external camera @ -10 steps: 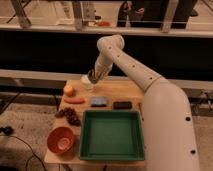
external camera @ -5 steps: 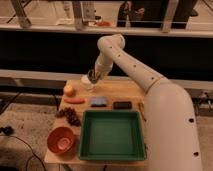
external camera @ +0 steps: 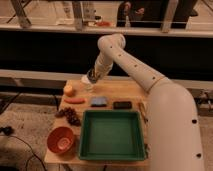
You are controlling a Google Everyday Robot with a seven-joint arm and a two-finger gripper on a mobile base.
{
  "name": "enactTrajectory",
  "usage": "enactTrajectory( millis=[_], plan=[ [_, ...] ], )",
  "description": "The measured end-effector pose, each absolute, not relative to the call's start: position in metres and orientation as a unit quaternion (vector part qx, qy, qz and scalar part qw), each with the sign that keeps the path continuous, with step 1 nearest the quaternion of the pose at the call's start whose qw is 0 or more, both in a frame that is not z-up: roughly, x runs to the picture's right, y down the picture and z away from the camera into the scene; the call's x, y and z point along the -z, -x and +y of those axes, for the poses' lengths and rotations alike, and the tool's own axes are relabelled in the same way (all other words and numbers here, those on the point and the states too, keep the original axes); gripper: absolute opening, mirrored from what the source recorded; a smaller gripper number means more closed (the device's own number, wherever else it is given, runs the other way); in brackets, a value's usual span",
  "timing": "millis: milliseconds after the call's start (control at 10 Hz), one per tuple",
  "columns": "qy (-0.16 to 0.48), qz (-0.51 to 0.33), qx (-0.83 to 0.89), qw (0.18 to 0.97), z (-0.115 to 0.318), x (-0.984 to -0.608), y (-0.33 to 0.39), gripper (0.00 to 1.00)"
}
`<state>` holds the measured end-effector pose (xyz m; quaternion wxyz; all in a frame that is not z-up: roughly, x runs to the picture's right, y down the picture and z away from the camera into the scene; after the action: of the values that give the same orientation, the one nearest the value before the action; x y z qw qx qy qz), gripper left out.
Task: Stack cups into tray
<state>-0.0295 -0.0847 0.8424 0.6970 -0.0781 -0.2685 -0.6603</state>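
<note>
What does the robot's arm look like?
The arm is creamy white, made of fat round tubes with a rounded bend at the top and small dark dots along it. Its claw, over the back left of the table, looks darker and greyish.

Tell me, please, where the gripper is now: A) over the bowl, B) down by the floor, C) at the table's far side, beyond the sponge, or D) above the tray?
C: the gripper hangs at the far side of the table, beyond the sponge, well away from the tray and the bowl.
</note>
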Motion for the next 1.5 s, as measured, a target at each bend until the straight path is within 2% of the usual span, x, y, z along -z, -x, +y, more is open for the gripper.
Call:
enactTrajectory(
  millis=[1500],
  plan=[
    [0.057, -0.277, 0.676, 0.680, -0.083, -0.829, 0.026, 0.00]
  ],
)
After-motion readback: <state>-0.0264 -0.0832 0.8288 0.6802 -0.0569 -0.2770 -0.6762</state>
